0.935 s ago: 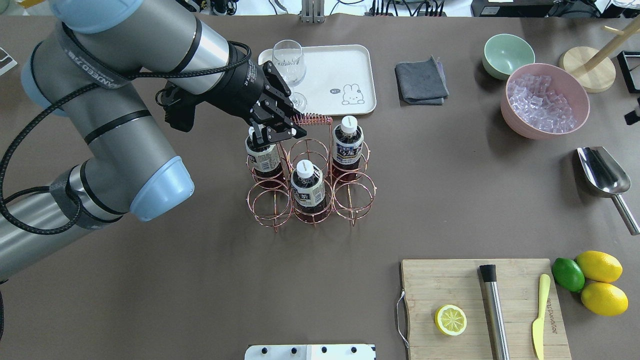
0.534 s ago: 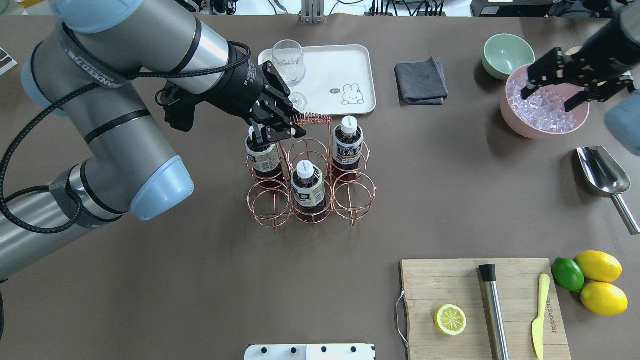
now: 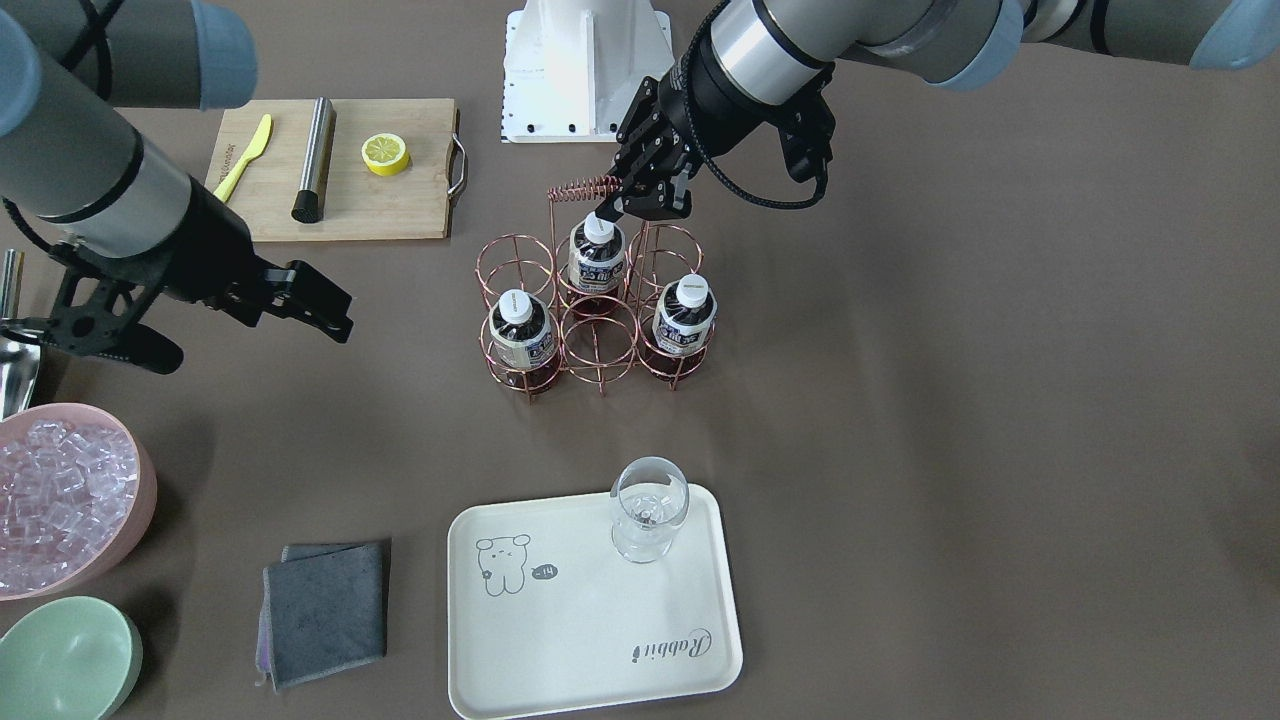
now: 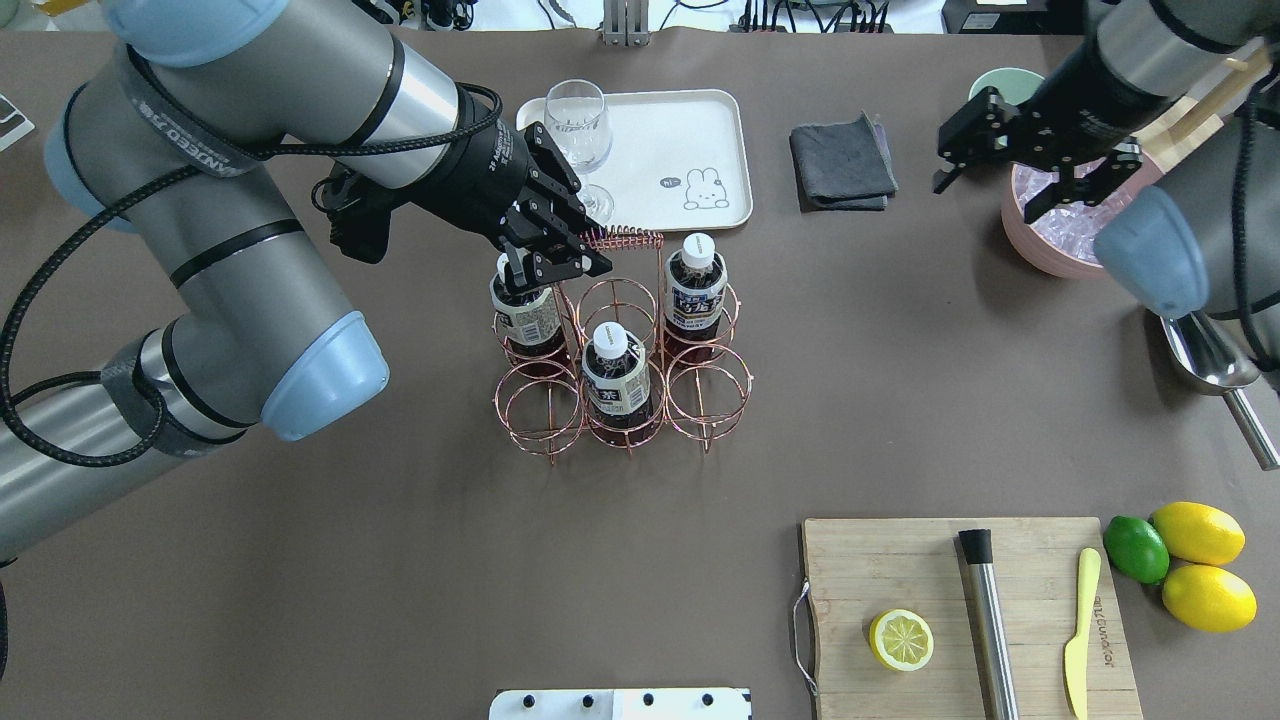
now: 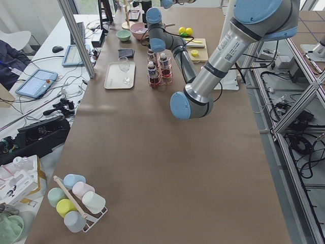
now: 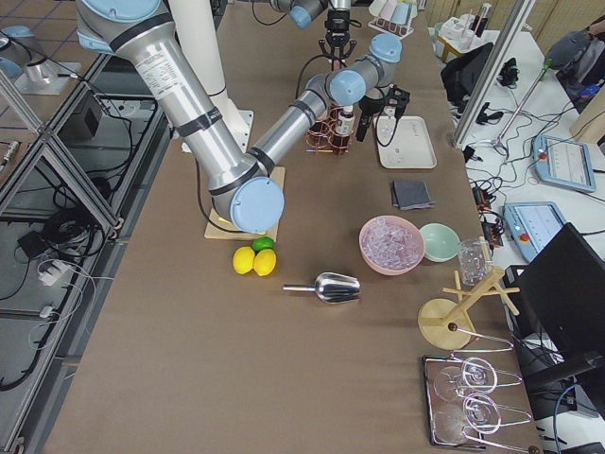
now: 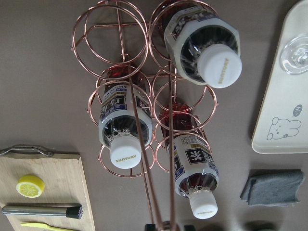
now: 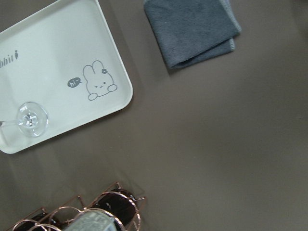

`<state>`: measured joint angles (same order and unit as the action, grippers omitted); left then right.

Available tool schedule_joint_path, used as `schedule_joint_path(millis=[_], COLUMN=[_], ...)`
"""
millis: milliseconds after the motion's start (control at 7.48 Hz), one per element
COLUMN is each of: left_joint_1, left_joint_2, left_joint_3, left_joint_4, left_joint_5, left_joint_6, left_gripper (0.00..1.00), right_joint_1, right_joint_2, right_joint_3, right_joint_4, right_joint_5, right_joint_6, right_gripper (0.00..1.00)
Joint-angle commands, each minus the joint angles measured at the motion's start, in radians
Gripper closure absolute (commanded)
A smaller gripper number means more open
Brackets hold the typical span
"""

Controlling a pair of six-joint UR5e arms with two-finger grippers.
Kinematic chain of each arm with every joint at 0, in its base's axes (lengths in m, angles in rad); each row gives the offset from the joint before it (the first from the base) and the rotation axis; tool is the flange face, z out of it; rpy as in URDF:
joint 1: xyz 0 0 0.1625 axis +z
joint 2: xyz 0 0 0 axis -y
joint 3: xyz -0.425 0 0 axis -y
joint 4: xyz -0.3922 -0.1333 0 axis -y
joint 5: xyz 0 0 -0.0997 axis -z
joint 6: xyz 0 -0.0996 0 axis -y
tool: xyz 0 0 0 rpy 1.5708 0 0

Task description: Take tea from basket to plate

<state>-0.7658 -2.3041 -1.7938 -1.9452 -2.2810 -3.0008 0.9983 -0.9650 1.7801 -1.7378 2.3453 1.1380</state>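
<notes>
The basket [image 4: 625,240], a copper wire rack, stands mid-table with three tea bottles in its cells: one at the far left [image 4: 528,310], one at the far right [image 4: 697,290] and one at the near middle [image 4: 615,375]. My left gripper [image 4: 572,258] is shut on the left end of the basket's coiled handle [image 3: 585,188]; the left wrist view looks down the handle wires onto the caps [image 7: 219,65]. Beyond the basket lies the cream plate [image 4: 690,130], which carries a wine glass [image 4: 578,125]. My right gripper [image 4: 985,200] hangs open and empty to the right of the grey cloth.
A folded grey cloth [image 4: 842,162] lies right of the plate. A pink bowl of ice [image 3: 60,500], a green bowl [image 3: 65,660] and a metal scoop [image 4: 1210,360] sit at the far right. The cutting board [image 4: 900,570] holds a lemon half, muddler and knife.
My right arm has come in from the right edge and moved left past the ice bowl towards the cloth, gripper open. The left gripper and the basket have not moved.
</notes>
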Motion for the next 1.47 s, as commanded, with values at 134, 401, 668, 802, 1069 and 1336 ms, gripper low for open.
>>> schedule_joint_path(millis=[134,401,668,802,1069,1336], left_joint_1=[0.000,0.000,-0.001,-0.003,-0.003,-0.001], left_joint_2=[0.000,0.005,0.005,0.003,0.006,0.006], left_joint_3=[0.001,0.001,0.001,-0.001,0.001,0.002], left_joint_4=[0.002,0.000,0.000,0.000,0.000,0.000], left_joint_5=[0.000,0.000,0.000,0.000,0.000,0.000], left_joint_6=[0.000,0.000,-0.001,-0.001,0.000,0.000], left_gripper=[1.00,1.00,1.00,1.00,1.00,1.00], right_joint_1=[-0.132,-0.173,-0.178,-0.193,-0.217,-0.228], right_joint_2=[0.187,0.279,0.325,0.345,0.348,0.344], right_joint_3=[-0.108,-0.183,-0.250,-0.274,-0.272,-0.272], right_joint_4=[-0.012,-0.084,-0.094,-0.107,-0.143,-0.144], right_joint_5=[-0.090,-0.093,-0.098,-0.100,-0.127,-0.130], right_joint_6=[0.170,0.171,0.166,0.166,0.155,0.152], right_gripper=[0.01,0.01,0.02,0.03,0.11,0.26])
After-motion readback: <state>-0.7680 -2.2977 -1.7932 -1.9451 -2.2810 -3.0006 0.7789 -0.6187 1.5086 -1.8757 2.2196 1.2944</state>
